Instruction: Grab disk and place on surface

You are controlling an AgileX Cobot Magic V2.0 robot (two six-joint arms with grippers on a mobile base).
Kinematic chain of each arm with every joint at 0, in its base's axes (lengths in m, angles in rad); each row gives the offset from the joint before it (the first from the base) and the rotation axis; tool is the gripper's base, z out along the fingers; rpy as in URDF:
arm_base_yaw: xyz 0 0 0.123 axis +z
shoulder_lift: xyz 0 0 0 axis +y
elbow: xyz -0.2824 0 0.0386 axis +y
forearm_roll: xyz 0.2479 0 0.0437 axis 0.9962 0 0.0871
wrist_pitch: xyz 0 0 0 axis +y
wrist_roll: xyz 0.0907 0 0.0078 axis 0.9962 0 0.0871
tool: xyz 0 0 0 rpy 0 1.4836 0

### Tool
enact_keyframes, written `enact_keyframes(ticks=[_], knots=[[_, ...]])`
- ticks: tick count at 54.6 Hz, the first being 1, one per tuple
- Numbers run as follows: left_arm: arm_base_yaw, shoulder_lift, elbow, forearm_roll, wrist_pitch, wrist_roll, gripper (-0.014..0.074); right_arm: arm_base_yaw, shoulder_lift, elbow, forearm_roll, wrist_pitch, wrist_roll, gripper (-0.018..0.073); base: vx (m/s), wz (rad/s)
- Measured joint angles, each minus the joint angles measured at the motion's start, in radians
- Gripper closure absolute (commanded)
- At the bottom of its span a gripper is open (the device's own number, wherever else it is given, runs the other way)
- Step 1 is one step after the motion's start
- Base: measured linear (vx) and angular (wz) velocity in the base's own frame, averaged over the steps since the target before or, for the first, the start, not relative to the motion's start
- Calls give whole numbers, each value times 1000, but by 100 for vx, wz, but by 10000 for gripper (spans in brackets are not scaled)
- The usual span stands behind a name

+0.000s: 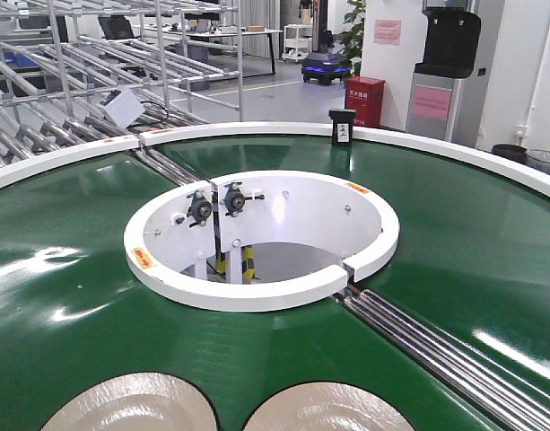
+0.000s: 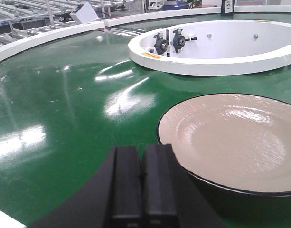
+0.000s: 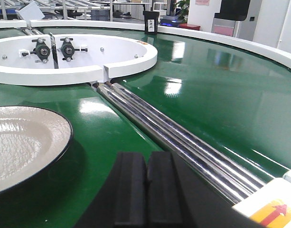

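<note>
My left hand [image 2: 143, 156] and right hand [image 3: 147, 162] are both closed and empty. Each is held well above the table near a disk rim, probably for an edge approach. The left disk [image 2: 230, 142] and right disk [image 3: 22, 142] lie flat on the green belt [image 1: 68, 233], not yet grasped.

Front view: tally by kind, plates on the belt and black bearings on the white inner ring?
Plates: 2, left plate and right plate, both on the green belt.
Black bearings: 2, left bearing and right bearing, on the white inner ring.
Total: 4.
</note>
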Motion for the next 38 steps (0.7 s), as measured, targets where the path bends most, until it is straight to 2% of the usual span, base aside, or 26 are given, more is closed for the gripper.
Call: enact_keyframes(ticks=[38], knots=[[0, 0, 0, 0, -6, 1, 595, 0, 0, 0, 0, -1, 0, 568, 0, 0]])
